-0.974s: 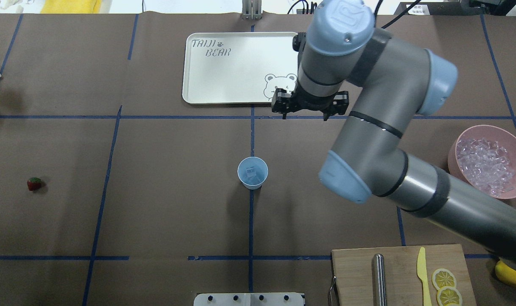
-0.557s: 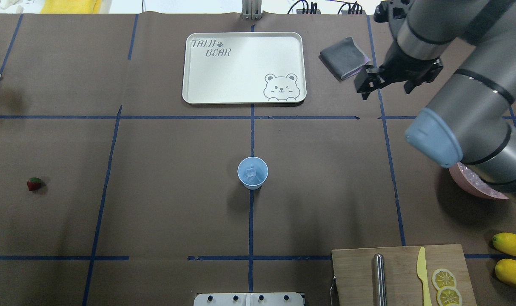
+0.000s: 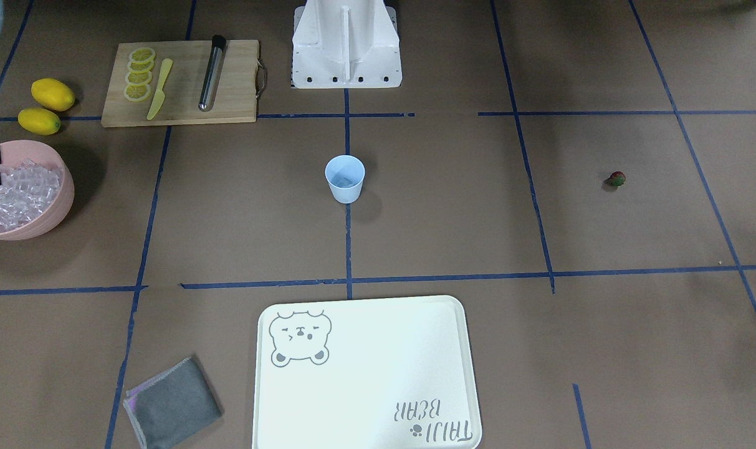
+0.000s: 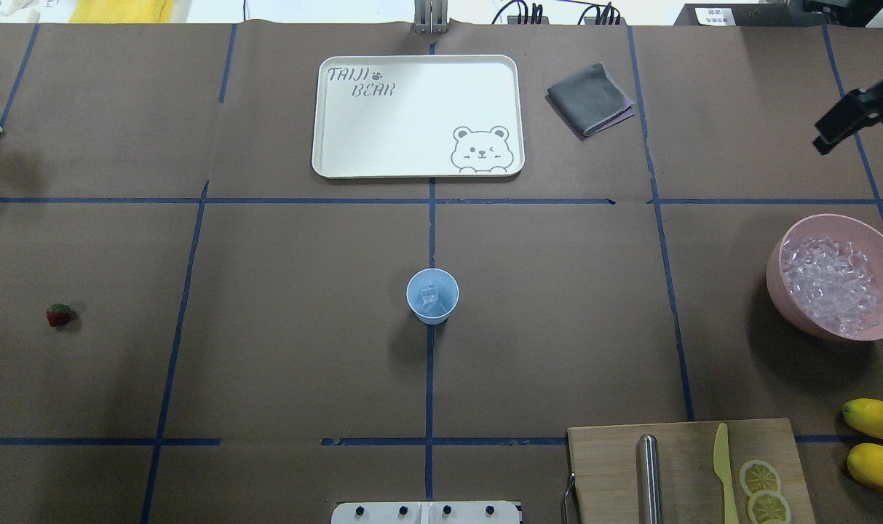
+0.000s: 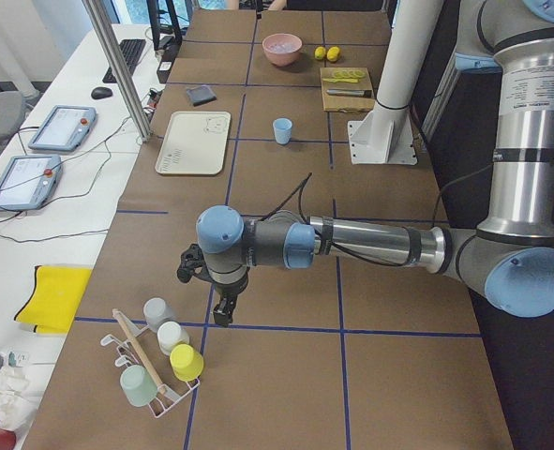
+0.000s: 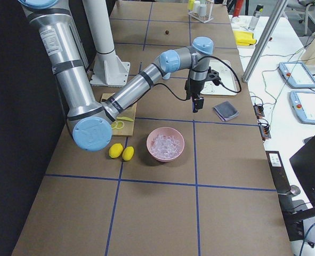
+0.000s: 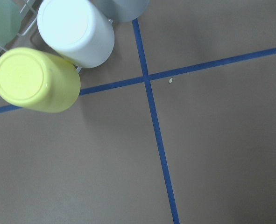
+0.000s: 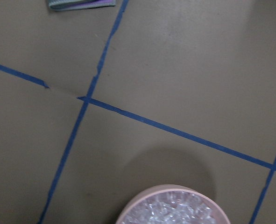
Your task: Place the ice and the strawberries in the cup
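- Pale blue cup stands upright mid-counter on a blue tape line, with a few cubes of ice inside it.
- Far more ice fills the pink bowl near the counter's right end, well apart from the cup.
- The strawberry lies alone on the bare counter far out on the left, well apart from the cup (red, with a green top).
- The right claw hangs above the counter beyond the bowl, between it and the grey cloth. Its wrist view shows the bowl's rim at the bottom edge and the cloth at the top. It is cut off at the frame edge in both table views, so I cannot tell how far open it is, nor whether it has hold of anything.
- The left claw points down at the counter's left end, just beside a rack of upturned cups. I cannot tell how its jaws stand.
- A white tray lies beyond the cup.
- A wooden board carries lemon slices, a yellow knife and a metal rod.
- Two lemons lie just right of the board.
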